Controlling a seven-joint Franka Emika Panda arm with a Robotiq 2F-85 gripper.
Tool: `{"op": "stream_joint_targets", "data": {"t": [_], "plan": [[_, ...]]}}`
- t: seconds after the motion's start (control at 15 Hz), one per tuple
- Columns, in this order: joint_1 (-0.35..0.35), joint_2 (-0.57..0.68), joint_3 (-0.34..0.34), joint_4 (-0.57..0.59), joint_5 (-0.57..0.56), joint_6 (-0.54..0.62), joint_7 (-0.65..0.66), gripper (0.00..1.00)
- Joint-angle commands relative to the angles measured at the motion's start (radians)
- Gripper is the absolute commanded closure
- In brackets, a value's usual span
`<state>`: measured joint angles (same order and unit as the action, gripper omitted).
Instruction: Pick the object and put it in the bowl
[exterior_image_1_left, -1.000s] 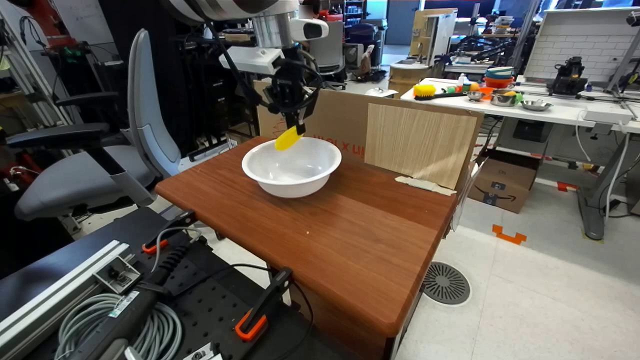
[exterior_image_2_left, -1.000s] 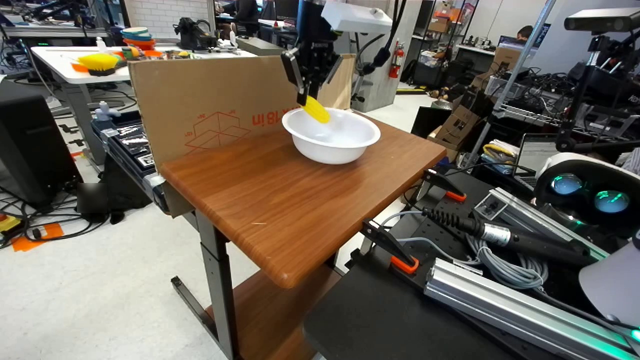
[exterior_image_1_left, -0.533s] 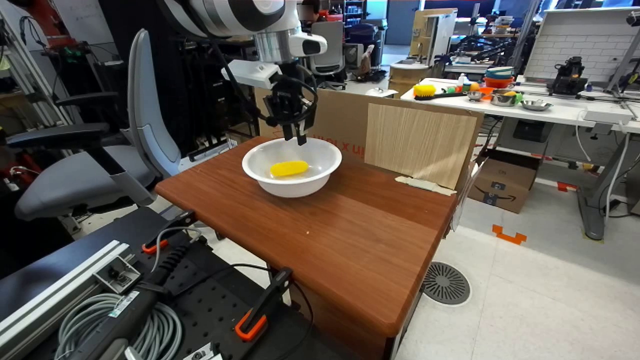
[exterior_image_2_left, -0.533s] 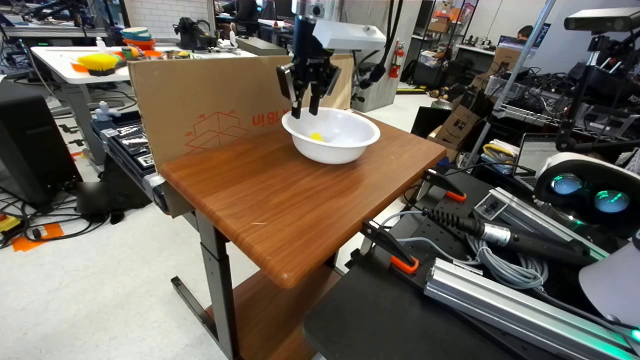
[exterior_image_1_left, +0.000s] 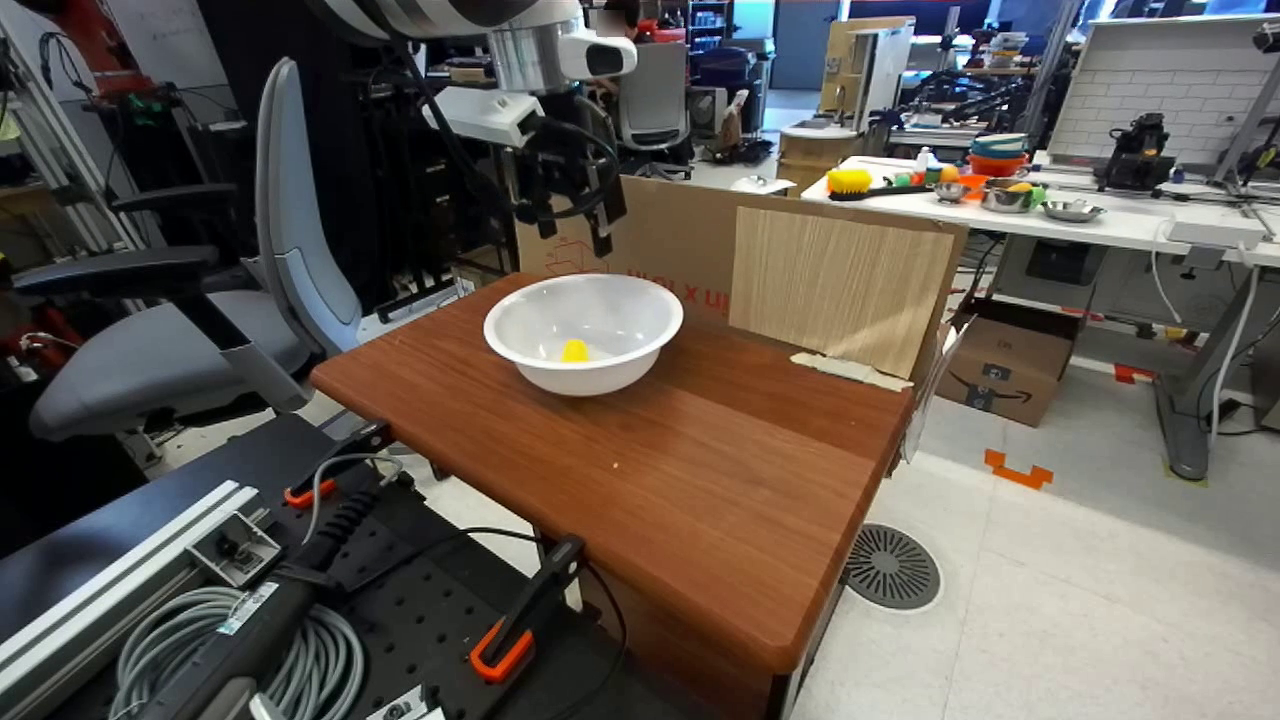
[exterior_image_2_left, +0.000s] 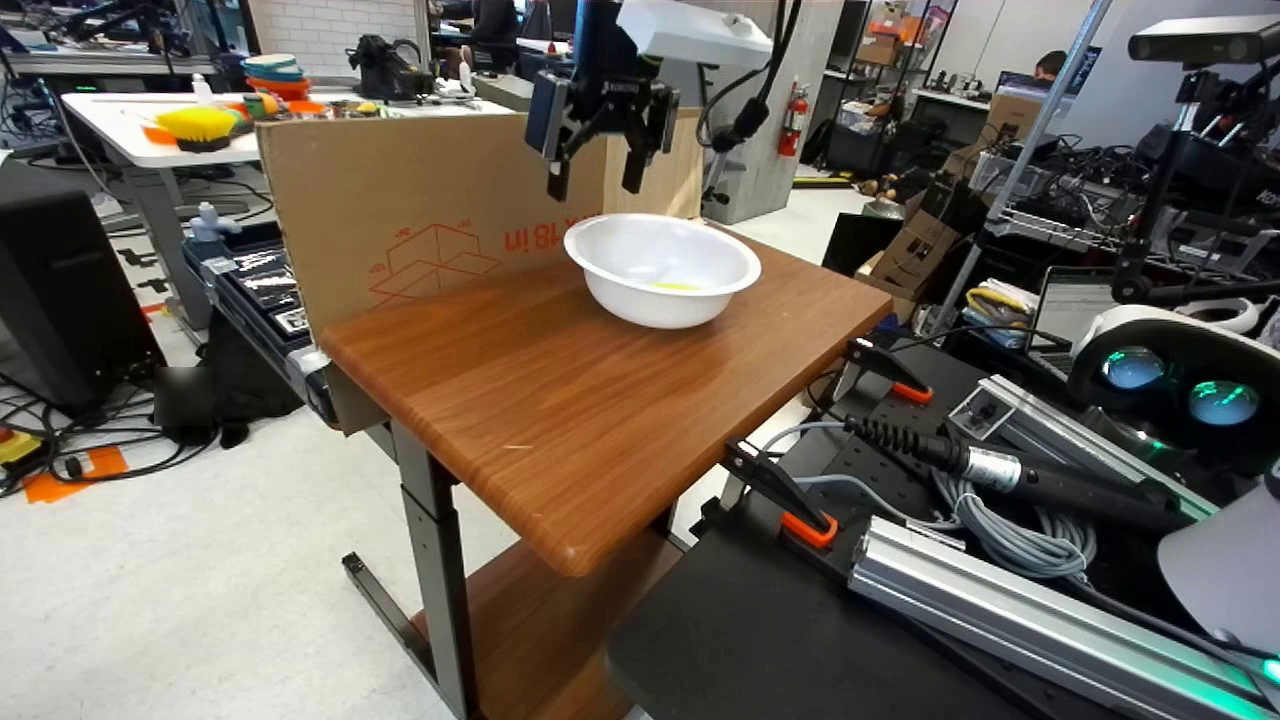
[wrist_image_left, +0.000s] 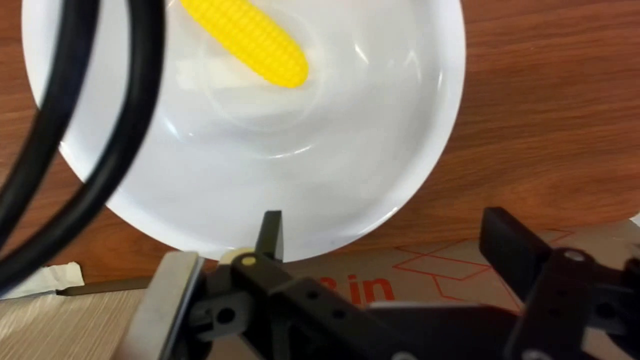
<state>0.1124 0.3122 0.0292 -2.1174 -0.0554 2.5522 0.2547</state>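
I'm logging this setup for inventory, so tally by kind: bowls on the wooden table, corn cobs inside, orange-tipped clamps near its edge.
White bowl: 1
Yellow corn cob: 1
Orange-tipped clamps: 2
Total: 4

In an exterior view, free room spreads over the table (exterior_image_1_left: 690, 480) from 3 to 6 o'clock of the bowl (exterior_image_1_left: 600, 310). Cardboard (exterior_image_1_left: 680, 215) blocks the far side from 11 to past 2, a panel (exterior_image_1_left: 840, 290) before it; clamps (exterior_image_1_left: 545, 588) sit at 6 and 8. The spread jaws hang at 12, higher than the bowl. In the wrist view, cables (wrist_image_left: 137, 110) cross before the bowl from 8 to 10; from 3 to 5, room lies between the corn (wrist_image_left: 252, 42) and the bowl's side.
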Motion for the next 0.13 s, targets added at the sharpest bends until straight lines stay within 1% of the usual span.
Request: {"op": "stream_joint_targets", "data": {"t": [0.0,0.07], "plan": [[0.004,-0.010,-0.003,-0.005,0.004,-0.002,-0.003,0.00],[0.004,-0.016,-0.002,-0.011,0.005,-0.002,-0.003,0.00]]}}
